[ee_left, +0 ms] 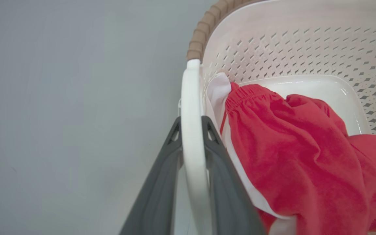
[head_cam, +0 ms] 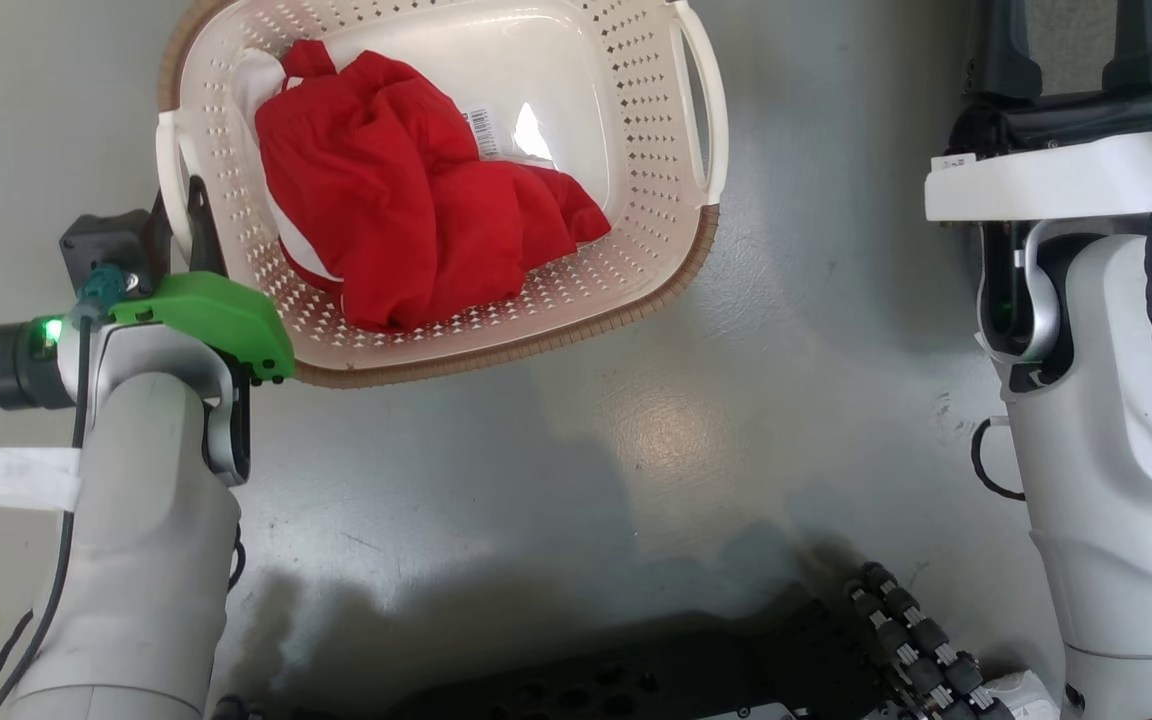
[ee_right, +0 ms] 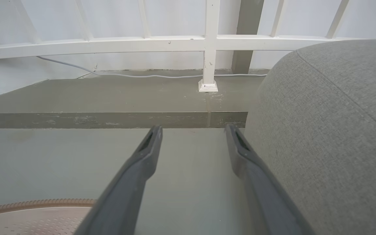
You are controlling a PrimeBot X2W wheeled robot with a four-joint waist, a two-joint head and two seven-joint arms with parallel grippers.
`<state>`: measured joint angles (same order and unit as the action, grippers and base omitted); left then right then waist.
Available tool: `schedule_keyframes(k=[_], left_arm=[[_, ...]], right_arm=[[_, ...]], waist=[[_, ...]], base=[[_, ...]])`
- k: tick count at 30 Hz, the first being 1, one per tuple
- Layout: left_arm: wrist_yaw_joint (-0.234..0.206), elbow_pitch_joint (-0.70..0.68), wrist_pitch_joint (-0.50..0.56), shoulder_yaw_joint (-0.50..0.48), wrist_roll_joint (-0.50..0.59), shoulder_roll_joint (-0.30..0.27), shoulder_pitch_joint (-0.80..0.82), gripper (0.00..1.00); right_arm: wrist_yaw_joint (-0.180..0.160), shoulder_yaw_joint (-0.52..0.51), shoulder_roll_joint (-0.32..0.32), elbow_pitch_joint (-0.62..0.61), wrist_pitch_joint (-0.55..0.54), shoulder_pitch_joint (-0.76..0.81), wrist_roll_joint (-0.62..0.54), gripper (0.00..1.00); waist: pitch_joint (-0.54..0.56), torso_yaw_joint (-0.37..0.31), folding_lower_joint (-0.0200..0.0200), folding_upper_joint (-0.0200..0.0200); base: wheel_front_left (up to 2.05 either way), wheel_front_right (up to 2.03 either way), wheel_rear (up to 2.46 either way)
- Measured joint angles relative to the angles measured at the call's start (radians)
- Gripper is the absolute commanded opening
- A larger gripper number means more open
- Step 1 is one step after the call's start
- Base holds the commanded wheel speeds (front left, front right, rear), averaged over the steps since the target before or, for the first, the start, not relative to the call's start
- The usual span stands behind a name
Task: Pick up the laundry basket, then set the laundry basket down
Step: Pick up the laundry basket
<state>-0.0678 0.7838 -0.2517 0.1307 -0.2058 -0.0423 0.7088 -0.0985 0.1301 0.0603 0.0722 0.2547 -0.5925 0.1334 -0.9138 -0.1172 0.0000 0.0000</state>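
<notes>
Grasping the basket [head_cam: 636, 150] by one handle [head_cam: 168, 170]. Head view: basket at upper centre over the grey floor [head_cam: 736, 400], a red garment [head_cam: 406, 210] inside; left gripper [head_cam: 191, 225] at the left handle; right gripper [head_cam: 1076, 50] well apart at upper right. Left wrist view: both fingers [ee_left: 162, 182] clamped on the white handle, one on each side. Right wrist view: fingers spread wide and empty above the floor, beside a grey cushion [ee_right: 321, 130]; basket rim [ee_right: 38, 204] at lower left. Judged progress: grasp made; whether the basket has left the floor cannot be told; setting down remains.
</notes>
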Motion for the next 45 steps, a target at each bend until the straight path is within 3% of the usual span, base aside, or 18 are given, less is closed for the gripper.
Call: schedule_keyframes(k=[20,22,24,25,26,35,45], left_arm=[[0.012,0.026,0.0,0.035,0.051,-0.006,0.029,0.0],[0.012,0.035,0.0,0.032,0.051,-0.006,0.029,0.31],[0.012,0.044,0.0,0.031,0.051,-0.006,0.029,0.46],[0.012,0.045,0.0,0.03,0.051,-0.006,0.029,0.94],[0.012,0.045,0.0,0.03,0.051,-0.006,0.029,1.0],[0.01,0.035,0.0,0.014,0.051,-0.004,0.029,1.0],[0.01,-0.066,0.0,0.0,0.053,-0.006,0.03,1.0]], right_arm=[[-0.003,0.005,0.0,0.0,0.0,-0.001,0.009,1.0],[-0.006,0.005,0.0,0.0,0.0,-0.001,0.009,1.0],[-0.008,0.006,0.0,0.0,0.0,-0.001,0.009,1.0],[-0.008,0.006,0.0,0.0,0.0,-0.001,0.009,1.0],[-0.008,0.006,0.0,0.0,0.0,-0.001,0.009,1.0],[-0.009,0.005,0.0,0.0,0.0,-0.002,0.009,1.0],[-0.009,-0.002,-0.001,0.002,0.0,-0.003,0.009,1.0]], waist=[[0.001,-0.009,0.0,0.0],[0.002,-0.009,0.0,0.0],[0.003,-0.009,0.0,0.0],[0.003,-0.009,0.0,0.0],[0.004,-0.009,0.0,0.0],[0.008,-0.007,0.0,0.0],[0.044,0.002,0.0,0.0001]], base=[[0.0,0.0,0.0],[0.0,0.0,0.0],[0.0,0.0,0.0],[0.0,0.0,0.0],[0.0,0.0,0.0],[0.0,0.0,0.0],[0.0,0.0,0.0]])
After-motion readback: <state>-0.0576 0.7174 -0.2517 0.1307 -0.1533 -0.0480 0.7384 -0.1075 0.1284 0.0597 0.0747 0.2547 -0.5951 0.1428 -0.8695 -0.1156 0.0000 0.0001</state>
